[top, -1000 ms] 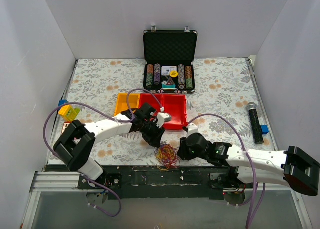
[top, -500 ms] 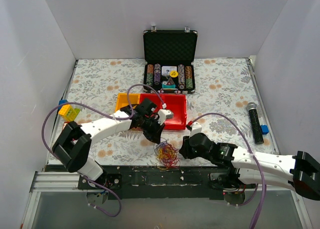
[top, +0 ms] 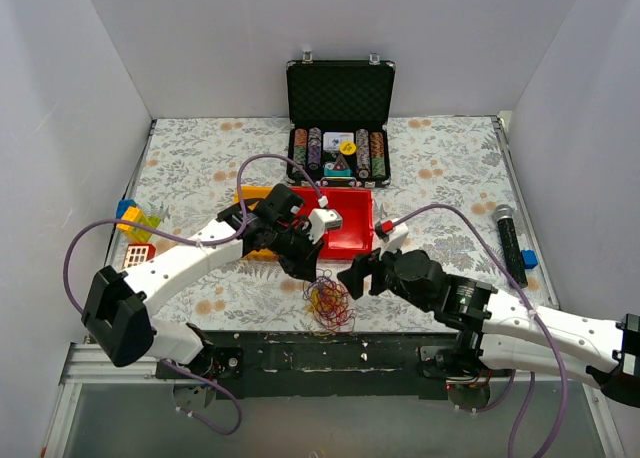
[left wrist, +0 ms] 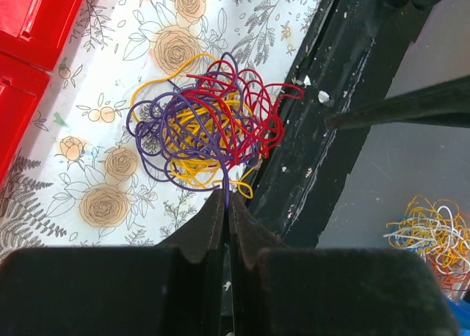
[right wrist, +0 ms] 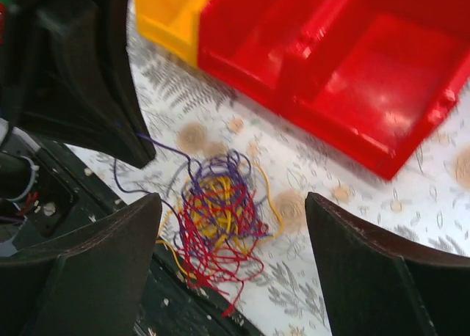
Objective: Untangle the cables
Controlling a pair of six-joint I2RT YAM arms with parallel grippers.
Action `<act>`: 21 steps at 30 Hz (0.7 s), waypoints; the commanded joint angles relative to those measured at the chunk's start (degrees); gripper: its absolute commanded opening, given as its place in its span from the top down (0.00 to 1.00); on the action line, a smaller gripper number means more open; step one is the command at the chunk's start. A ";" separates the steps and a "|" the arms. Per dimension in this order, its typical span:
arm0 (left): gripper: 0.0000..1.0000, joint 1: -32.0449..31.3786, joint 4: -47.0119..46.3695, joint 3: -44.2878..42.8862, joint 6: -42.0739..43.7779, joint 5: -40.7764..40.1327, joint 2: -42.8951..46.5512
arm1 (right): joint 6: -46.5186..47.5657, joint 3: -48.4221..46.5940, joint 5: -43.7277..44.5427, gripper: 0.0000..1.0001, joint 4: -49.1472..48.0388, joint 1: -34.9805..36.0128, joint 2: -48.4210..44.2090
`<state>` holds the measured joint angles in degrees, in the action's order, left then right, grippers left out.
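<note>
The cables (top: 330,304) are one fist-sized tangle of thin red, yellow and purple wire loops, lying on the floral cloth at the table's front edge. My left gripper (top: 302,270) sits just behind and left of the tangle. In the left wrist view it (left wrist: 226,196) is shut on a single purple strand that runs up out of the cables (left wrist: 209,127). My right gripper (top: 362,274) hangs just right of the tangle, open. In the right wrist view it (right wrist: 233,204) straddles the cables (right wrist: 220,226) without touching them.
A red bin (top: 347,221) and a yellow bin (top: 243,204) stand just behind the grippers. An open poker chip case (top: 338,128) is at the back, a microphone (top: 510,243) at the right, and toy blocks (top: 140,226) at the left. The black front rail (left wrist: 323,116) borders the tangle.
My left gripper has shut on the purple strand and lifted it up. My right gripper has opened wide and lifted away from the tangle.
</note>
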<state>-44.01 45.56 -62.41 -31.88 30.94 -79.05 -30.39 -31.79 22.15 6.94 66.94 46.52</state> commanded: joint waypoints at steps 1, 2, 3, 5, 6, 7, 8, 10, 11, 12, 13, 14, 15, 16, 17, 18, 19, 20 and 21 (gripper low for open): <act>1.00 -0.20 2.16 -3.24 2.52 1.49 6.27 | 9.20 0.32 -1.14 0.12 -14.57 1.62 0.23; 1.00 -0.20 2.34 -3.76 2.70 1.49 6.53 | 10.25 0.33 -1.32 0.11 -15.72 2.05 1.54; 1.00 -0.20 2.95 -4.64 2.70 1.49 6.62 | 10.61 0.07 -1.41 0.11 -16.42 2.58 2.77; 1.00 -0.20 3.83 -5.70 2.61 1.76 6.62 | 11.32 0.06 -0.63 0.12 -17.83 3.98 5.93; 1.00 -0.20 4.18 -5.96 2.70 1.84 6.54 | 11.67 0.15 -0.10 0.13 -19.32 4.60 6.64; 1.00 -0.20 4.45 -6.14 2.79 1.84 6.71 | 12.02 0.32 0.52 0.14 -20.55 5.04 7.61; 1.00 -0.20 4.62 -6.23 2.79 1.76 6.80 | 12.46 0.76 1.31 0.15 -22.39 5.57 8.92; 1.00 -0.20 4.71 -6.40 2.87 1.58 7.06 | 13.86 1.29 2.19 0.16 -26.34 6.36 10.77; 1.00 -0.20 4.97 -6.49 2.87 1.58 7.24 | 14.13 1.47 3.06 0.17 -28.36 6.71 11.57; 1.00 -0.20 5.06 -6.58 2.87 1.93 7.41 | 14.13 1.38 4.64 0.18 -29.34 6.98 12.79; 1.00 -0.20 5.24 -6.76 2.96 2.19 7.59 | 14.05 1.12 6.13 0.19 -30.05 7.07 13.67; 1.00 -0.20 5.15 -6.76 2.88 2.54 7.68 | 14.13 0.94 7.98 0.20 -31.45 7.24 14.55; 1.00 -0.20 5.33 -6.93 2.96 2.98 7.85 | 14.39 1.20 8.78 0.21 -33.11 7.42 15.17; 1.00 -0.20 5.59 -7.02 2.88 3.34 8.03 | 14.74 1.64 10.09 0.21 -35.22 7.68 15.61; 1.00 -0.20 5.68 -7.28 3.05 4.03 8.29 | 14.75 1.82 11.32 0.22 -36.81 7.94 16.31; 1.00 -0.20 5.94 -7.46 3.05 4.74 8.47 | 14.92 2.17 13.25 0.22 -38.56 8.21 17.10; 1.00 -0.20 6.03 -7.81 3.31 5.44 8.73 | 15.01 2.35 15.01 0.23 -39.89 8.38 18.15; 1.00 -0.20 6.29 -8.25 3.40 6.41 8.91 | 14.92 2.43 16.42 0.23 -40.86 8.56 19.30; 1.00 -0.20 6.64 -8.69 3.40 7.37 9.08 | 15.01 2.52 17.82 0.24 -42.08 8.74 20.26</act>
<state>-43.90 51.05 -67.66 -29.32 32.75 -73.28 -16.45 -29.54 31.35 -23.81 74.81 64.14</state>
